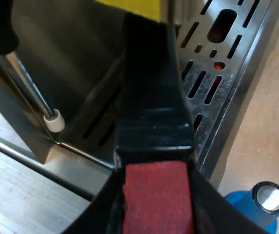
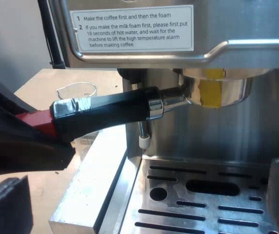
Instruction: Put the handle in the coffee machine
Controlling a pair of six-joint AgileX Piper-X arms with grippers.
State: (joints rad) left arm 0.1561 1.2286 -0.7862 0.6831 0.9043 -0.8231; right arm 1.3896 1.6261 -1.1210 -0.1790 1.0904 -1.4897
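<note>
The metal holder, marked with yellow tape, sits up under the brew head at the front of the espresso machine. Its dark handle sticks out sideways and ends in red. My left gripper is shut on that red end. In the left wrist view the handle runs away from me over the drip tray, and my left gripper has a black finger on each side of the red end. My right gripper hangs open over the drip tray, holding nothing.
The slotted metal drip tray lies under the holder. The steam wand with its white tip hangs beside it. A blue tamper stands on the table by the tray's edge. A measuring glass stands beyond the handle.
</note>
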